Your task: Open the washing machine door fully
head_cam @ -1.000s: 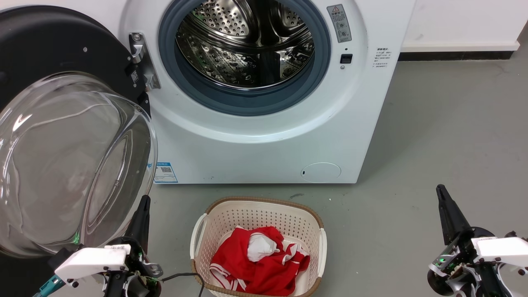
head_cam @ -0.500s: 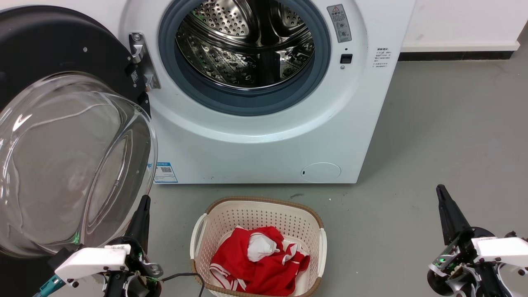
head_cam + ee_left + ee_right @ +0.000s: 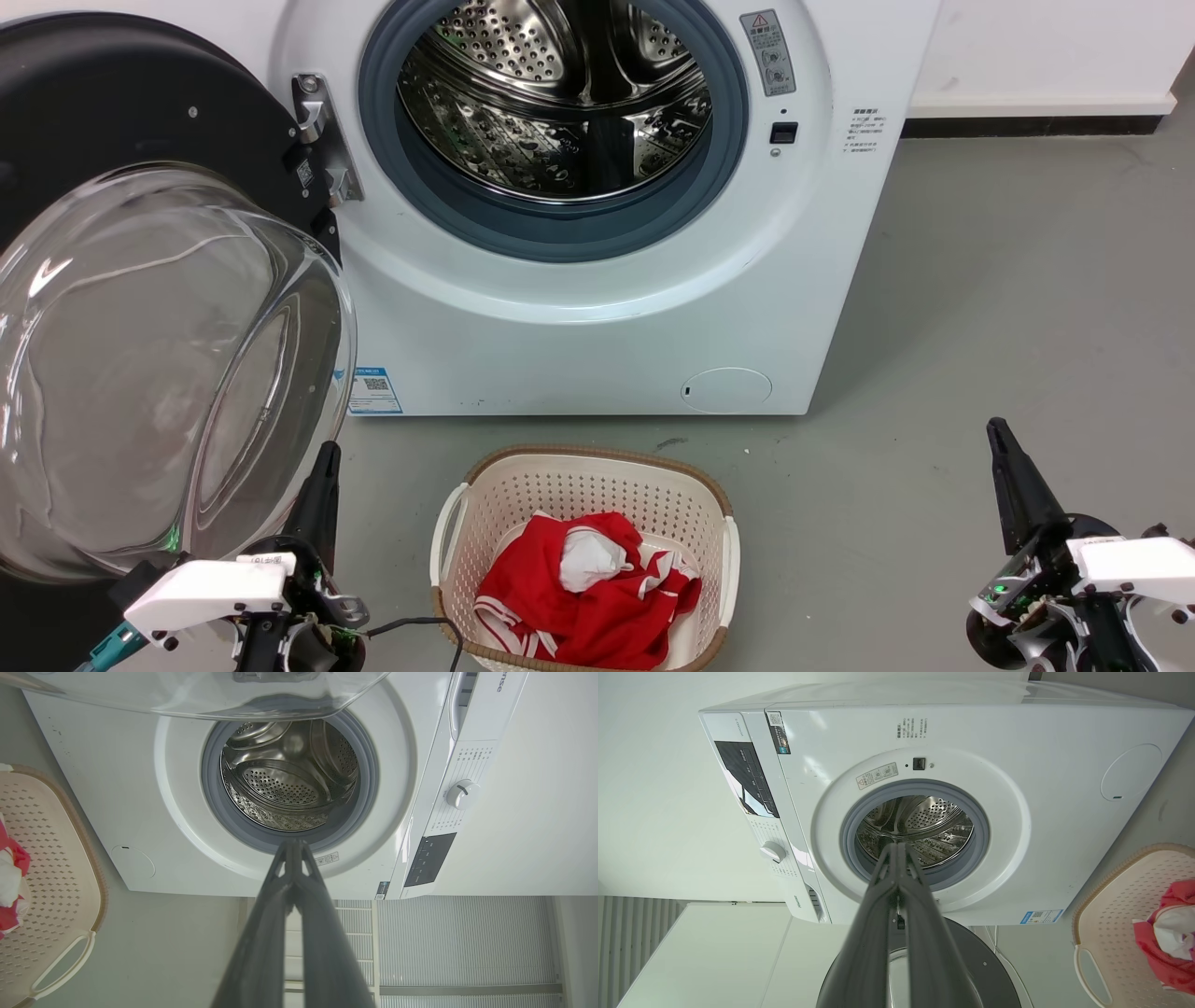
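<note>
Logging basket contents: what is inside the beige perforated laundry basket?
A crumpled red-and-white garment lies in the beige perforated plastic basket; anything beneath it is covered.

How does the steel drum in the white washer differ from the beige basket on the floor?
The perforated steel drum is round, shiny and looks empty; the beige plastic basket is squarish, matte and holds red-and-white cloth. The drum opens sideways, the basket upward. Both have perforated walls.

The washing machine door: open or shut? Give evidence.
Open. The washing machine door hangs swung aside on its hinge, leaving the steel drum uncovered.
</note>
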Controlling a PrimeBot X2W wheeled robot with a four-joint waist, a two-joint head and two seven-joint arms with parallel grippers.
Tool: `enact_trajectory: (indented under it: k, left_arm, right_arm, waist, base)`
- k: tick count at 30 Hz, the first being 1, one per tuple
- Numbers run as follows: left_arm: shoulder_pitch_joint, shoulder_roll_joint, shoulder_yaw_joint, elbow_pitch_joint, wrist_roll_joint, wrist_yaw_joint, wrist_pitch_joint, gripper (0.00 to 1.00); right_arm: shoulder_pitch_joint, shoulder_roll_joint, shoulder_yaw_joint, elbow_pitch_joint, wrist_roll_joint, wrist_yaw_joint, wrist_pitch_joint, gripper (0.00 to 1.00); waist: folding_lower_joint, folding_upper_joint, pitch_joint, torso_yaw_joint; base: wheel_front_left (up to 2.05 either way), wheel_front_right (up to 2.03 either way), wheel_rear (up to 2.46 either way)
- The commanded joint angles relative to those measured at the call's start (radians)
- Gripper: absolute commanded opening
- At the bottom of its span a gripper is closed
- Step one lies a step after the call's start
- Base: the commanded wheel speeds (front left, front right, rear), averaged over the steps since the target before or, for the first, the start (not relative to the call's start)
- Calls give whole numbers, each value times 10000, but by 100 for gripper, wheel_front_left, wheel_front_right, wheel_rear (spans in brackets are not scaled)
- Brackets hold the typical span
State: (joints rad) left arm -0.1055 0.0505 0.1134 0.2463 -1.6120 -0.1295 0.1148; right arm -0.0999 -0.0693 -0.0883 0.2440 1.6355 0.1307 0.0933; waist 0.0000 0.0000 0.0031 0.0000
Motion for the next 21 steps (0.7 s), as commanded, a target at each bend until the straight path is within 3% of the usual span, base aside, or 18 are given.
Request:
enact_trajectory:
  k: [1, 21]
  left_arm:
    - [-74, -11, 30, 9, -17, -48, 27, 0]
    - [-73, -12, 28, 8, -18, -48, 26, 0]
  right_arm:
    - [-124, 19, -27, 15, -47, 0, 32, 0]
    - [-127, 61, -86, 19, -81, 0, 81, 0]
  waist:
    - [0, 0, 0, 0]
    - [0, 0, 0, 0]
  base:
    - [0, 0, 0]
    - [0, 0, 0]
